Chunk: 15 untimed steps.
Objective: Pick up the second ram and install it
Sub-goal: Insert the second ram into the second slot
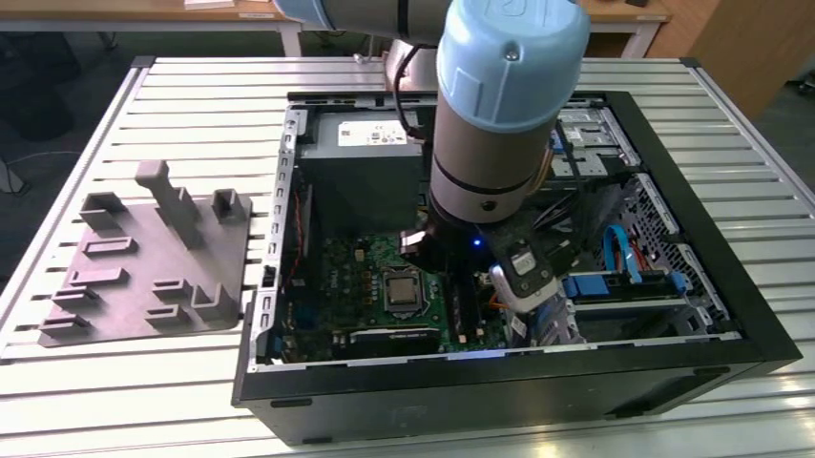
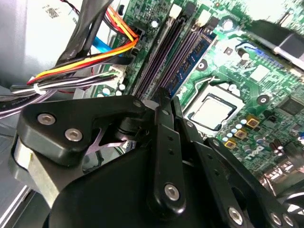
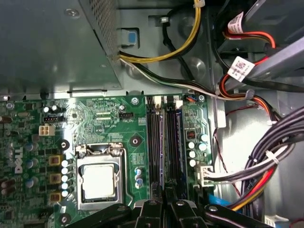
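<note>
- One slatted desk carries everything. The open computer case fills the centre and the exterior view's right, and the grey holder tray lies well apart at that view's left with no stick standing in it.
- The arm reaches straight down into the middle of the case. Holding it vertical should keep the push square to the board.
- The green motherboard lies flat under the wrist. The cable bundle runs beside the memory slots, so a sideways drift could snag it.
- The hand hangs right over the slots, its two fingers drawn almost together. As I read it, they pinch a thin dark strip edge-on.
- That strip is the second ram. It runs from between the fingertips along the slot row, parallel to the slots and beside a blue-edged stick that is already seated.
- I cannot tell whether it is fully down or only resting in its channel. Judging from that, a good seat needs even pressure along its length, with no tilt toward either end.
</note>
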{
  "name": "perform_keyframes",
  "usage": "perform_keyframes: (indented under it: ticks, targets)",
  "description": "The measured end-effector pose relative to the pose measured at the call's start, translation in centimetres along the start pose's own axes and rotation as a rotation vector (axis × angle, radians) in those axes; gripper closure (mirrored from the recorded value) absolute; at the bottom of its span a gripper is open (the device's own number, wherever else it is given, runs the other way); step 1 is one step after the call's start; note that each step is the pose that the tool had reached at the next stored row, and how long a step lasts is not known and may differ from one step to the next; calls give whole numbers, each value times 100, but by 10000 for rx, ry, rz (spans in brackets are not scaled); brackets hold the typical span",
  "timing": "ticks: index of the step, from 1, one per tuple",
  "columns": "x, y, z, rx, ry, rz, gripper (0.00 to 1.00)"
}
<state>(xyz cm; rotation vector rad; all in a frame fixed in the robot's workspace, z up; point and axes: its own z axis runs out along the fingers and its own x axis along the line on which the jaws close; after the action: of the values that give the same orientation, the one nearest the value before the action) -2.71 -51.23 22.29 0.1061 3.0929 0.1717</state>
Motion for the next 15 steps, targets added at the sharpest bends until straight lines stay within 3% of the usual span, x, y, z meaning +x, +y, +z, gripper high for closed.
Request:
perform_keyframes:
  ticks: [15]
  targets:
    - [27, 37, 78, 39, -2, -2, 86]
